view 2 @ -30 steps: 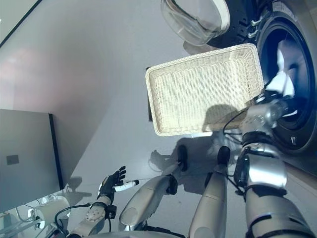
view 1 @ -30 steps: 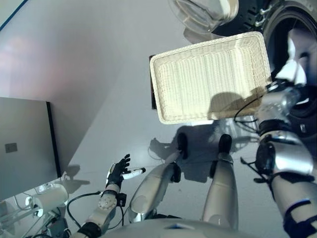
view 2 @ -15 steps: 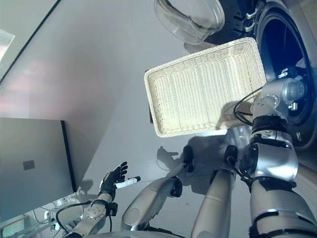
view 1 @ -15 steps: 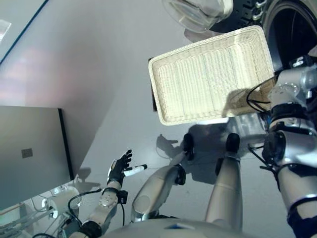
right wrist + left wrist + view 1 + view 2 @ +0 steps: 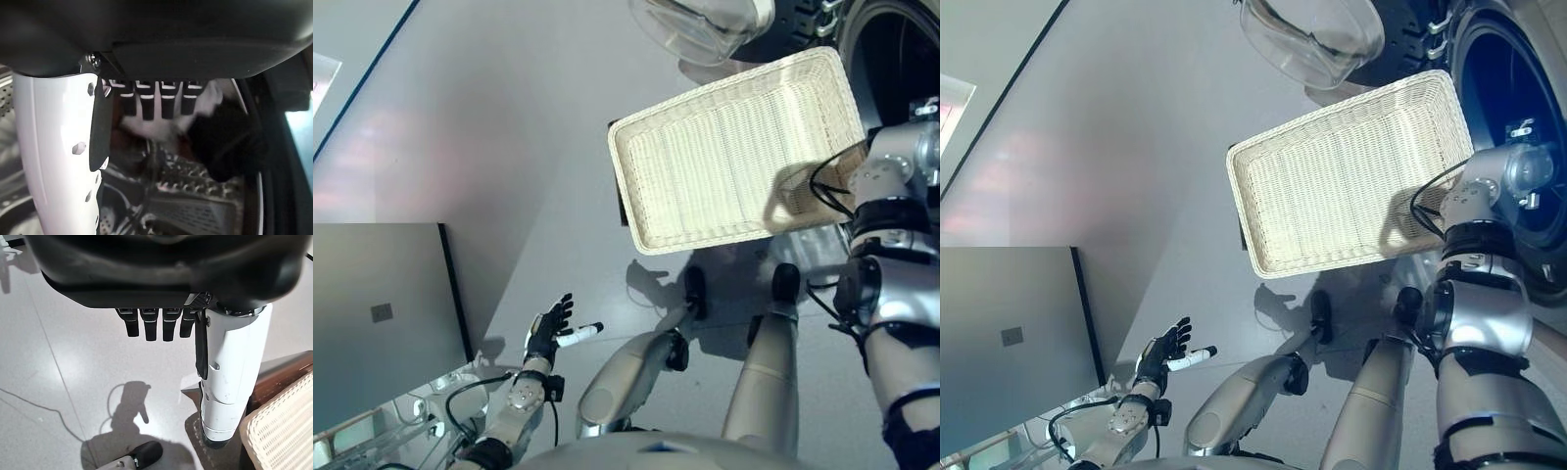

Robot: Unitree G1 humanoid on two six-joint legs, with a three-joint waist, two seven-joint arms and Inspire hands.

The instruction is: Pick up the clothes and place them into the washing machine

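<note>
The wicker basket lies empty on the low dark brown box beside the washing machine. The machine's drum stands open, and its glass door is swung out above the basket. My right arm reaches past the basket's corner into the drum. In the right wrist view my right hand is open inside the drum, fingers straight. A white cloth and a dark cloth lie just past the fingers. My left hand hangs open and empty, low at my left side.
A grey cabinet stands at the left. Pale floor lies between it and the basket. The basket's corner also shows in the left wrist view.
The camera has shifted. My right arm has reached further into the drum. The white cloth seen at the drum's mouth a second ago has left the eye views. The left hand has stayed put.
</note>
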